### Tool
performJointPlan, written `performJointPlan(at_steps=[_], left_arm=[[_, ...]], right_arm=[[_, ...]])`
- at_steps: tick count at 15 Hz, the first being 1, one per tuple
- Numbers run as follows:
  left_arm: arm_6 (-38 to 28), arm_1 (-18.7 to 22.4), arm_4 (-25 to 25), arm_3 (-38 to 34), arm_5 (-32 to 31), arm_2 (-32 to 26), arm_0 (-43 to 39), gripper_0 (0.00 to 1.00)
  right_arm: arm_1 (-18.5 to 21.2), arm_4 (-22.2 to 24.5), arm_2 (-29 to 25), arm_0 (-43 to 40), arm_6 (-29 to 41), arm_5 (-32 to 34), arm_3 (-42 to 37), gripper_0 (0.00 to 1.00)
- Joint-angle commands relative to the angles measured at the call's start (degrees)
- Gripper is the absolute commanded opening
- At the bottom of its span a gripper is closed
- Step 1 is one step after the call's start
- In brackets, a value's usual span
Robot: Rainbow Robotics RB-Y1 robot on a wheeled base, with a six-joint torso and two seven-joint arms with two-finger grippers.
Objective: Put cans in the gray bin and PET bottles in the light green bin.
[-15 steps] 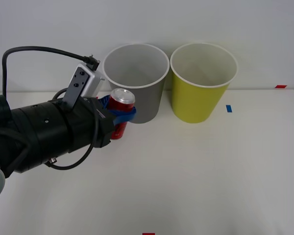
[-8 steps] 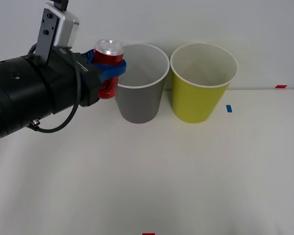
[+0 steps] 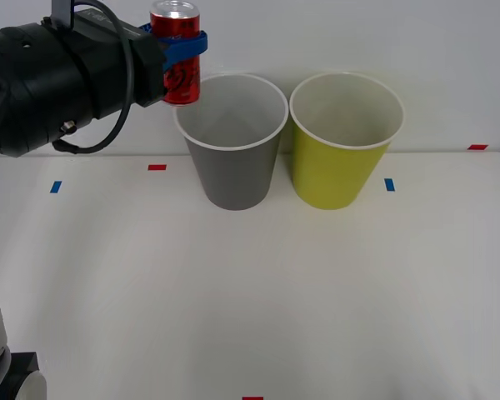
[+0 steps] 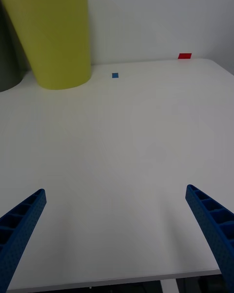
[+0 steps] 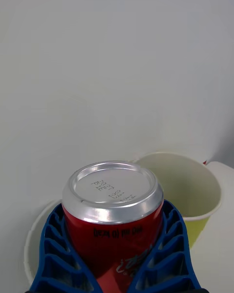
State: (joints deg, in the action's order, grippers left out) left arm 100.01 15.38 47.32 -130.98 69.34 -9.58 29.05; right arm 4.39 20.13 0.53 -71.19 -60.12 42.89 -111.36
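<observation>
The red can point(image 3: 177, 52) stands upright in the air, just above and left of the gray bin's point(image 3: 233, 167) rim, with my left gripper point(image 3: 180, 47) shut on it. In the left wrist view the can point(image 5: 113, 215) sits between the blue fingers point(image 5: 53, 254), its silver end up, with the light green bin point(image 5: 187, 195) beyond it. The light green bin point(image 3: 343, 146) stands right of the gray bin on the table. My right gripper point(image 4: 117, 234) is open low over the bare table, with the light green bin point(image 4: 53, 34) farther off. No PET bottles are in view.
Small blue point(image 3: 389, 184) and red point(image 3: 157, 167) tape marks dot the white table point(image 3: 258, 292). A white wall stands right behind the bins. The table's right edge lies near a red mark point(image 3: 477, 147).
My left arm has lifted the can from beside the gray bin up to above its left rim. The bins have not moved.
</observation>
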Motion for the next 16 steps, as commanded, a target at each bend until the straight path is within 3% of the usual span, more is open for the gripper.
performJointPlan(at_steps=[1,9,16], left_arm=[[-0.43,-1.31,-4.43,5.91,-5.00,2.64,3.12,0.00],[-0.43,-1.49,-7.24,22.70,-26.80,11.25,5.23,0.00],[-0.25,-1.49,-10.93,29.64,-36.56,16.35,5.23,0.00]], right_arm=[[0.00,0.00,0.00,0.00,0.00,0.00,0.00,1.00],[0.00,0.00,0.00,0.00,0.00,0.00,0.00,1.00],[0.00,0.00,0.00,0.00,0.00,0.00,0.00,1.00]])
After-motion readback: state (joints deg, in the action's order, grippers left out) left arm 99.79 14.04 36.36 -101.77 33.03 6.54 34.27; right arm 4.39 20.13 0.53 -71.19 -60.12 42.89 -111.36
